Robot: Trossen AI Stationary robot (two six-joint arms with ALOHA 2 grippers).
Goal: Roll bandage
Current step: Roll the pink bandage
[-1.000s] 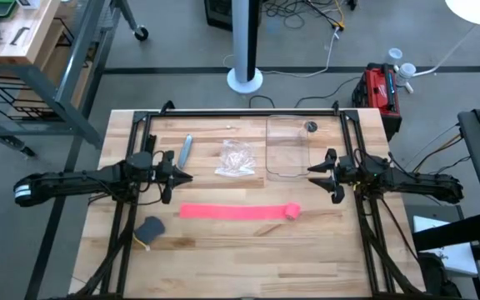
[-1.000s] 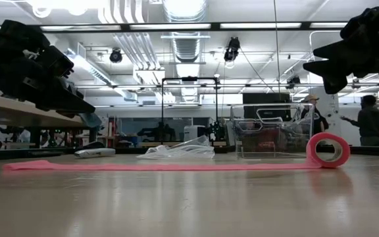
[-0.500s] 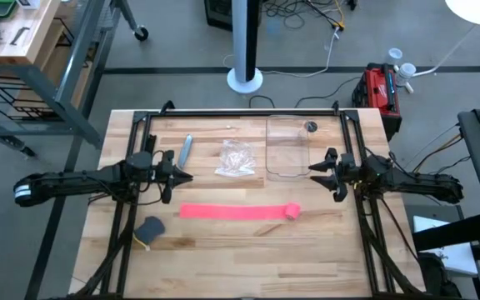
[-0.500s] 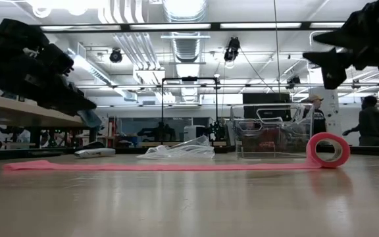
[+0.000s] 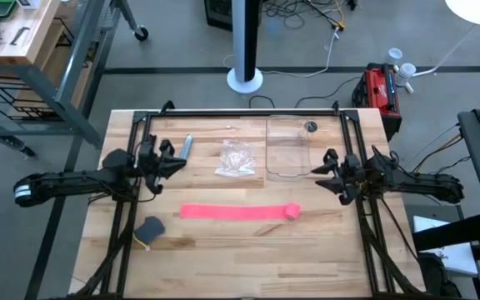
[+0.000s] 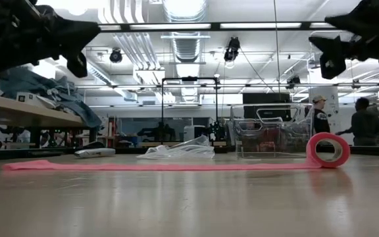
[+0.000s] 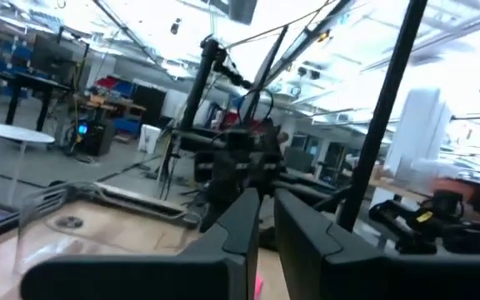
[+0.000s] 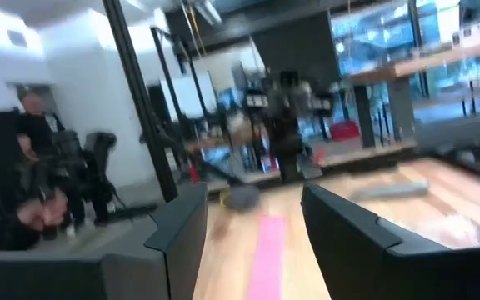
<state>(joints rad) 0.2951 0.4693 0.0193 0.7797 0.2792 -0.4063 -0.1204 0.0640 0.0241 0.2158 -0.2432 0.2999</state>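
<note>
The bright pink bandage (image 5: 236, 211) lies flat on the wooden table as a long strip running left to right. Its right end is wound into a small roll (image 5: 292, 212) that stands on its rim (image 6: 329, 149). My left gripper (image 5: 170, 163) hangs above the table beyond the strip's left end, tipped upward; its fingers are shut, with nothing between them (image 7: 267, 229). My right gripper (image 5: 320, 170) hangs open above the table beyond the roll, also holding nothing. The right wrist view shows the pink strip (image 8: 265, 250) between its fingers, farther off on the table.
A crinkled clear plastic bag (image 5: 237, 158) and a clear box (image 5: 287, 147) lie behind the strip. A grey pen-like object (image 5: 185, 148) lies at the far left. A dark grey-blue lump (image 5: 149, 228) sits near the front left. Black frame rails (image 5: 240, 112) border the work area.
My left gripper has risen and tipped from pointing down at the table to pointing upward, rolling a little and drawing back toward the table's left. My right gripper has tipped up slightly. The bandage has stayed where it was.
</note>
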